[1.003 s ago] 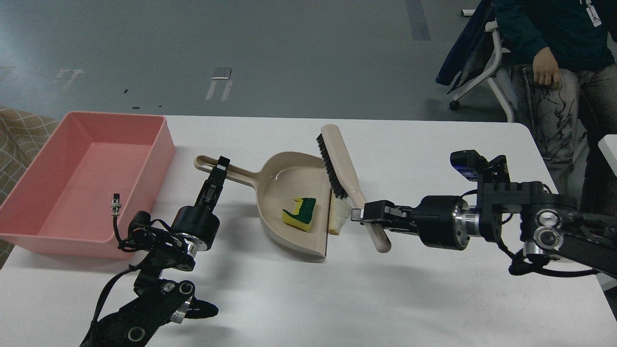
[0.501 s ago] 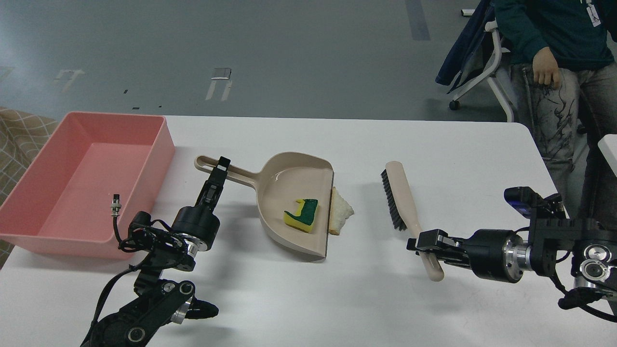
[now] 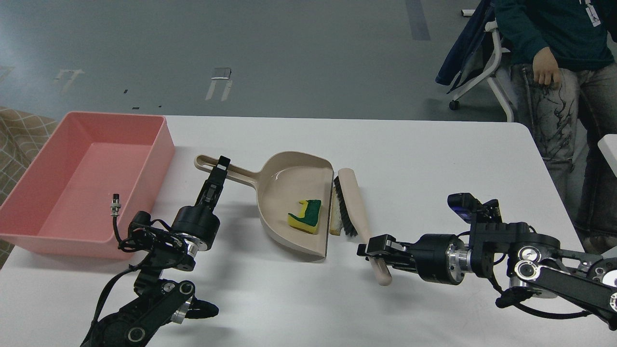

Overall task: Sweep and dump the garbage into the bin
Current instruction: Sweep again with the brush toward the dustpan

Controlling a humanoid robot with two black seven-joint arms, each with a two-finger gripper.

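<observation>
The yellow sponge (image 3: 305,217) with its dark green side lies inside the beige dustpan (image 3: 289,193). The white bread slice (image 3: 335,219) lies at the pan's open right lip, squeezed between the lip and the black bristles of the beige brush (image 3: 353,202). My right gripper (image 3: 373,251) is shut on the brush handle. My left gripper (image 3: 219,168) is shut on the dustpan's long handle (image 3: 226,171). The pink bin (image 3: 29,193) stands at the table's left edge, left of the dustpan, with nothing in it.
A person (image 3: 554,53) stands beyond the table's far right corner beside a white chair (image 3: 487,72). The white table (image 3: 434,159) extends bare to the right of the brush and towards the front edge.
My right gripper swung the brush away to the right, then brought it back left; its bristles now press against the bread at the pan's lip. The left arm and dustpan stayed still.
</observation>
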